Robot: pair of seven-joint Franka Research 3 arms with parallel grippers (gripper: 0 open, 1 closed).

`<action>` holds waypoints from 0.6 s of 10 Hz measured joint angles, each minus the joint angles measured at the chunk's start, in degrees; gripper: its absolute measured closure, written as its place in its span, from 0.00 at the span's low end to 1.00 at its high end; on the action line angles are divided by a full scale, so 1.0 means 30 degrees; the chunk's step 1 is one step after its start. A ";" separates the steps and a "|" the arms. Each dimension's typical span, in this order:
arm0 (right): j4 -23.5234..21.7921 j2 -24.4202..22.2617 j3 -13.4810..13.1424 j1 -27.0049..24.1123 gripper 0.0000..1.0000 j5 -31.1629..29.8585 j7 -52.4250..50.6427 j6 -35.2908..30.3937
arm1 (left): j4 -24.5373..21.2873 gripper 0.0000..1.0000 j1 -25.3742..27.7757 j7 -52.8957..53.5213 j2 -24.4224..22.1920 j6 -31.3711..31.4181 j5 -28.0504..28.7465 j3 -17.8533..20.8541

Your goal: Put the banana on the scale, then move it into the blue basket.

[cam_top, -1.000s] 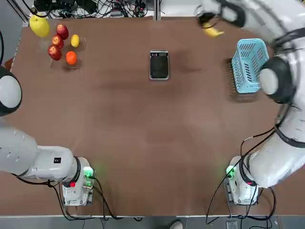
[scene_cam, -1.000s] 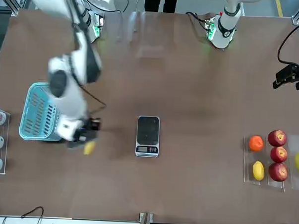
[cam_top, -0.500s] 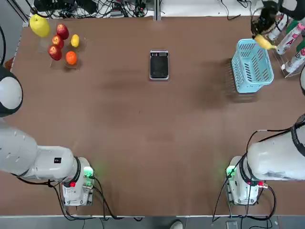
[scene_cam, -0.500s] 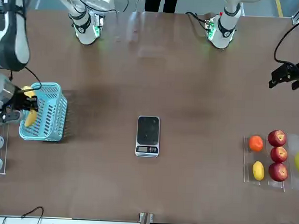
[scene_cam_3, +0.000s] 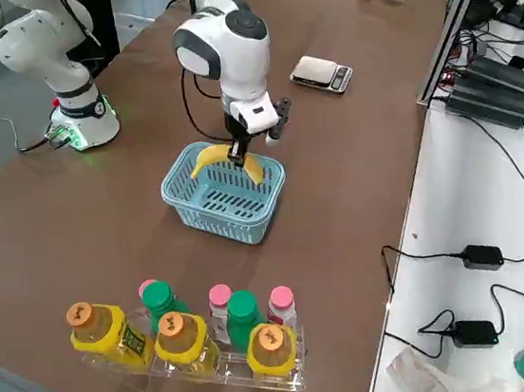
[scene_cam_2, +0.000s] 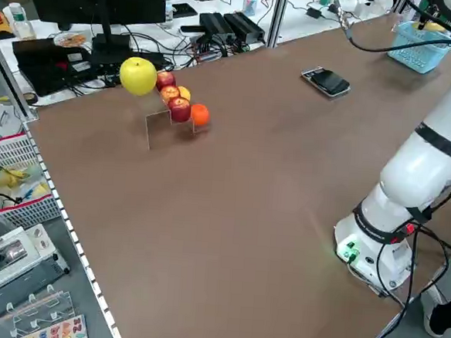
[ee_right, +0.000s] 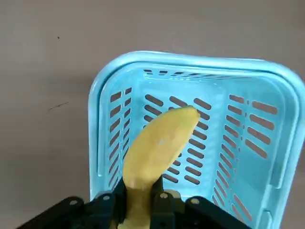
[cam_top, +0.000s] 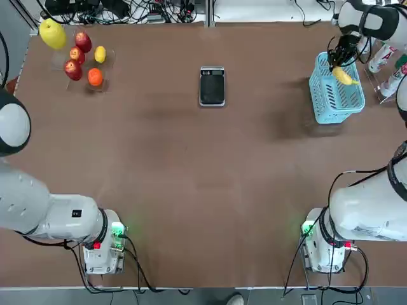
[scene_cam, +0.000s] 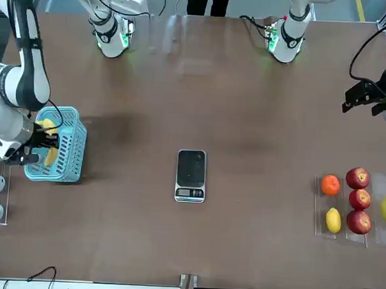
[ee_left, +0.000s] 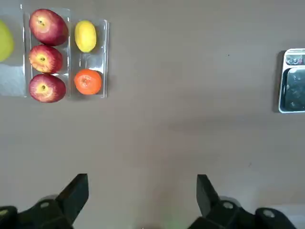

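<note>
Right claw closed on banana, held over open top of blue basket at table's right side. Left claw open, raised above table near fruit stand. Scale bare, mid-table.

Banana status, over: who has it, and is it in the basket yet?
Right gripper shut on banana, held over blue basket, not released. Left gripper open, idle above table. Scale bare. Nothing in the way.
</note>
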 joint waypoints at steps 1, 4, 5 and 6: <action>-0.0004 0.0037 0.0000 -0.0003 0.75 0.0002 0.0003 0.0000 | 0.0000 0.00 0.0016 -0.0002 0.0000 0.0000 0.0000 0.0000; -0.0004 0.0036 -0.0001 -0.0060 0.37 0.0006 0.0020 0.0000 | 0.0000 0.00 0.0063 -0.0003 0.0000 -0.0001 0.0000 0.0002; 0.0003 0.0033 -0.0001 -0.0080 0.21 0.0007 0.0028 0.0000 | 0.0000 0.00 0.0101 -0.0003 0.0000 -0.0001 0.0000 0.0003; 0.0047 0.0011 -0.0001 -0.0092 0.07 0.0008 0.0033 0.0005 | 0.0001 0.00 0.0143 -0.0003 0.0000 -0.0001 0.0000 0.0005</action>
